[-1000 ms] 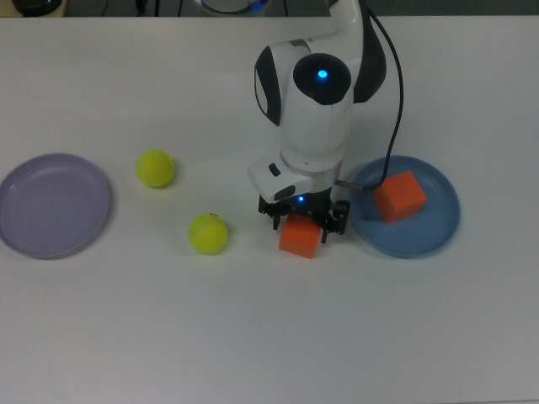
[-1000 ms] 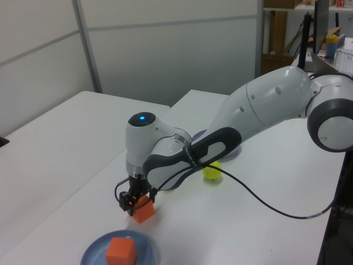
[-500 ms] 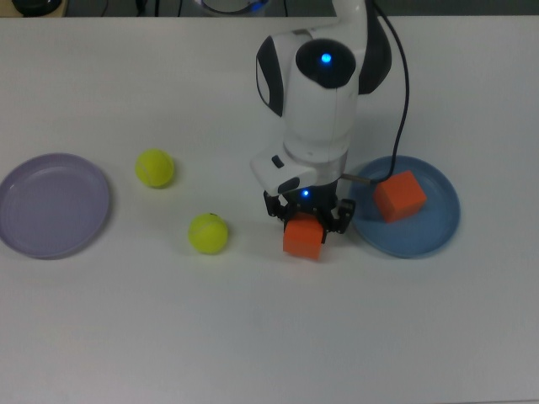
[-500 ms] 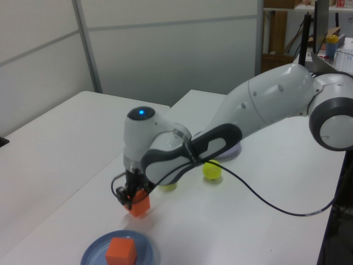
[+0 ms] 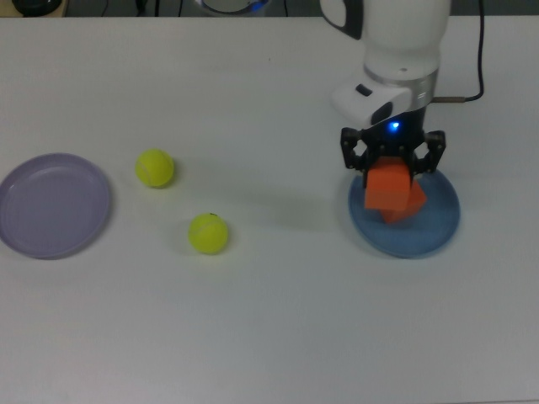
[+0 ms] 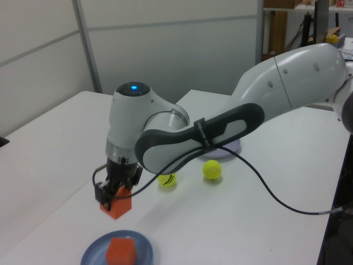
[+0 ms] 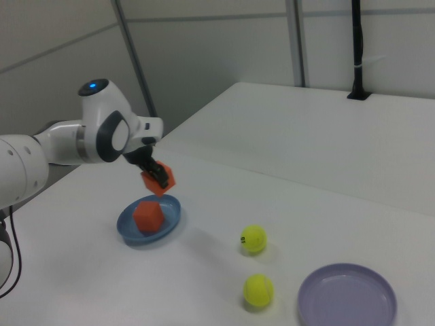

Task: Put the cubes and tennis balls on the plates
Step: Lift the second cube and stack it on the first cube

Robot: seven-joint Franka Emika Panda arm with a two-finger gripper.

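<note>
I see my two-finger gripper [image 5: 392,168] clamped on a matte orange cube [image 5: 386,187], held in the air above the round blue plate [image 5: 438,231], where the second orange cube [image 7: 148,216] sits. Two fuzzy yellow-green tennis balls [image 5: 155,167] [image 5: 208,233] lie on the white table [image 5: 269,337], between the blue plate and the bare lavender plate [image 5: 52,204].

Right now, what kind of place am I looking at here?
Probably a robotics lab or test room: a white robot arm works over a bare white table, plain partition walls close it in, and its hand holds an orange cube above a blue plate.
</note>
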